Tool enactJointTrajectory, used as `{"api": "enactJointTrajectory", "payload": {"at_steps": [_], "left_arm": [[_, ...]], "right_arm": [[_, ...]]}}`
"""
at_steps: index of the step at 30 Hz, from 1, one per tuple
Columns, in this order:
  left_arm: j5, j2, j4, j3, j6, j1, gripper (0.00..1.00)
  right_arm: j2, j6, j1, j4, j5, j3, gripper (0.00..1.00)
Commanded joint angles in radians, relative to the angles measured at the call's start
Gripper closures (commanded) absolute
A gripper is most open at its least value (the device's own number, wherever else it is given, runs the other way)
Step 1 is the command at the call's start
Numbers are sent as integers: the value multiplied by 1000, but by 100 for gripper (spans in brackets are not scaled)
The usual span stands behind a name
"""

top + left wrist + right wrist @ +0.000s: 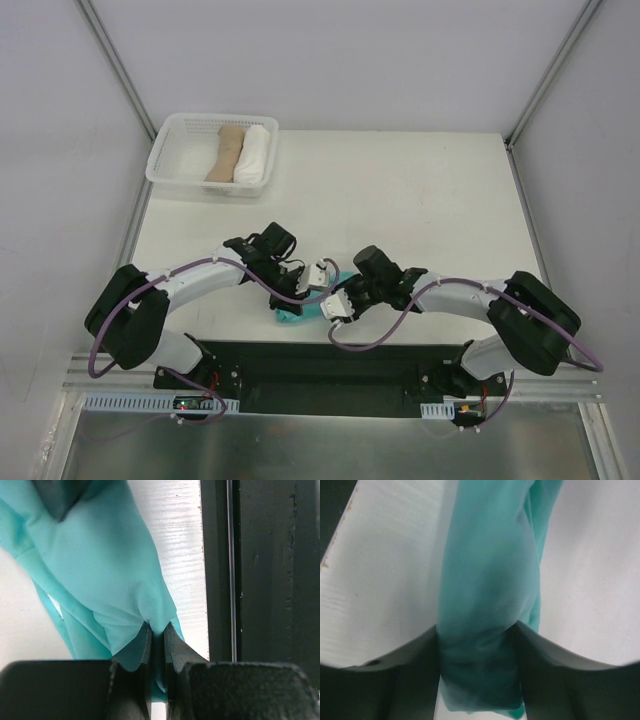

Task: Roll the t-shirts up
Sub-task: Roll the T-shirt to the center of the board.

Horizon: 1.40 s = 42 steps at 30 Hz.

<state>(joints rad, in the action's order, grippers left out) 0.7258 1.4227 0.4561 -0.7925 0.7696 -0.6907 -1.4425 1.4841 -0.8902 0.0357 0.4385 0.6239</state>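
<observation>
Left fingers [142, 672] pinch a thin fold of the t-shirt [100, 570] while right fingers [395, 680] clasp its bunched body, apparently to hold the roll tight on the counter [400, 200].

left gripper [158, 632]: jaws closed tight, pinching a fold of cloth
t-shirt [100, 565]: teal, thin, bunched, stretching from the pinch up to the right
table [175, 530]: white, under the cloth
black rail [270, 580]: along the table's front edge

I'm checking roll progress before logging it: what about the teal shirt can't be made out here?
Top view: t-shirt mostly hidden under left gripper and right gripper.
Left wrist: t-shirt cut off by top and left edges.
Right wrist: cut off at top edge; roll extent unclear.
</observation>
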Motion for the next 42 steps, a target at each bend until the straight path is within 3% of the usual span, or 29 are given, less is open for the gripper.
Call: {"api": "enactJointTrajectory", "payload": {"at_steps": [1, 3, 7, 11, 16, 25, 33, 42], "left_arm": [[52, -7, 33, -14, 11, 25, 100], [50, -16, 36, -7, 14, 30, 100], [35, -48, 42, 36, -16, 30, 100], [24, -62, 69, 55, -111, 28, 100], [-5, -65, 70, 38, -153, 31, 100], [87, 111, 177, -108, -124, 54, 100], [77, 205, 204, -146, -62, 121, 100], [2, 176, 184, -143, -78, 187, 76]], "right_arm": [[-22, 19, -6, -31, -26, 10, 70], [-24, 13, -3, -66, -41, 13, 81], [10, 28, 16, -288, -15, 54, 89], [60, 24, 31, -544, 46, 129, 90], [8, 31, 83, -845, 91, 221, 90], [-260, 7, 175, -1120, 163, 419, 90], [-534, 36, 270, -1377, 243, 622, 90], [-847, -30, 323, -1625, 296, 905, 90]]}}
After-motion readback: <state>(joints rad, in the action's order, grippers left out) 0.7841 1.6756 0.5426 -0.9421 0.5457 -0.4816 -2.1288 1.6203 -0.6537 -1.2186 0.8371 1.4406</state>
